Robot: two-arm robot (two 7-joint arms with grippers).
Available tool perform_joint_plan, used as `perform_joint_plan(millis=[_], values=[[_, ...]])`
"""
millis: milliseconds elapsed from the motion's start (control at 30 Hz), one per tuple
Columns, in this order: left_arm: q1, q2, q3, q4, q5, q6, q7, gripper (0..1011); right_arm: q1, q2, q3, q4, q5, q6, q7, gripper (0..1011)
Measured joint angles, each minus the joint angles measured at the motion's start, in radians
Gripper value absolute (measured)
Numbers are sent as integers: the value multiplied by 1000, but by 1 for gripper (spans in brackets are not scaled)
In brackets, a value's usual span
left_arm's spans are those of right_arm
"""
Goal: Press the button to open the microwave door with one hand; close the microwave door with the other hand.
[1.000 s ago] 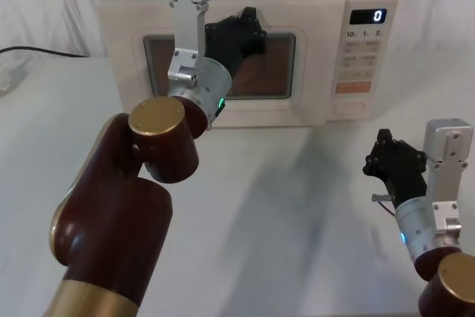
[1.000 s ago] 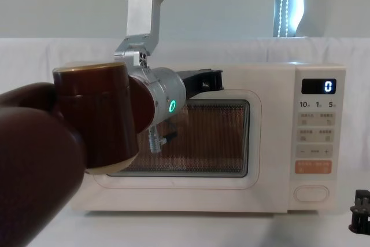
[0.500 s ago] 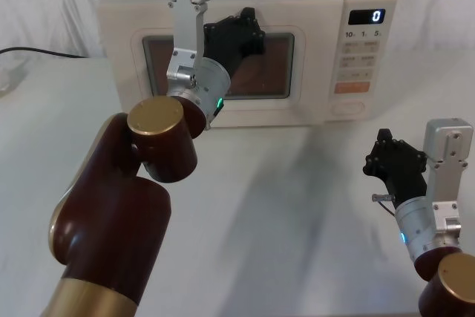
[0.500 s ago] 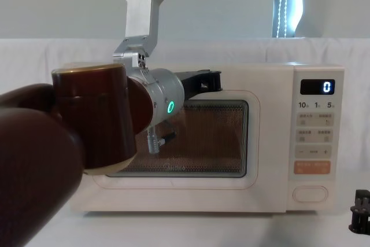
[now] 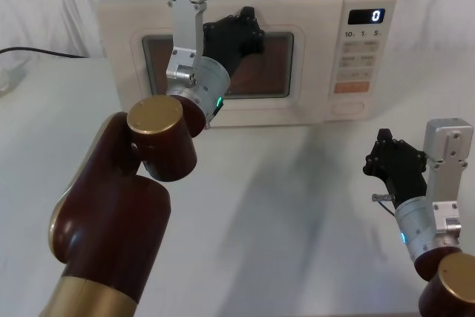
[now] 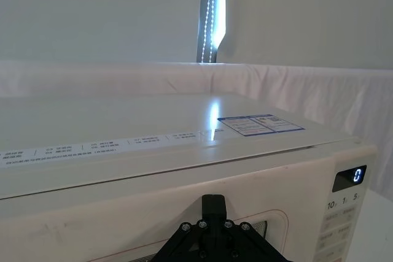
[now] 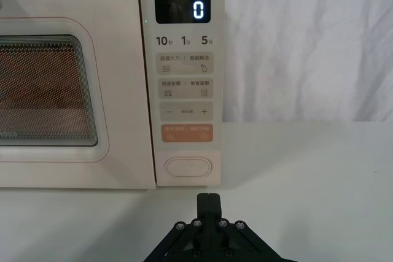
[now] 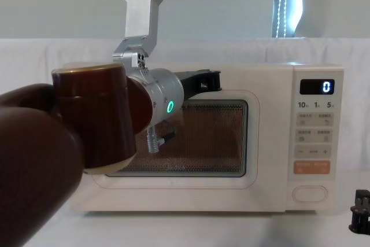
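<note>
The left gripper point(image 5: 249, 31) was raised in front of the microwave door point(image 5: 152, 109), its black tip at the upper edge of the window frame; whether it touched the panel could not be told, and its fingers were closed. It held nothing that showed. The door lay nearly flush with the front of the microwave point(image 8: 272, 85), still slightly ajar. To the right of the door, the narrow control panel carried a black display point(image 7: 182, 10) reading "0", and the button point(image 7: 189, 167) sat at the bottom of that panel, below the orange key point(image 7: 187, 133). Farther right, the right gripper point(image 5: 384, 155) hung low over the table point(image 5: 282, 206), well apart from the microwave and pointed toward the button, empty as far as could be seen; its fingers were closed.
</note>
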Motion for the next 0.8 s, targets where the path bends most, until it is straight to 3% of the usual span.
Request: perform_joint_plan(millis=[800], values=[[2,2,-1,-8,-8,-4,-5,0,0,0,0,0,0,0,0,0]])
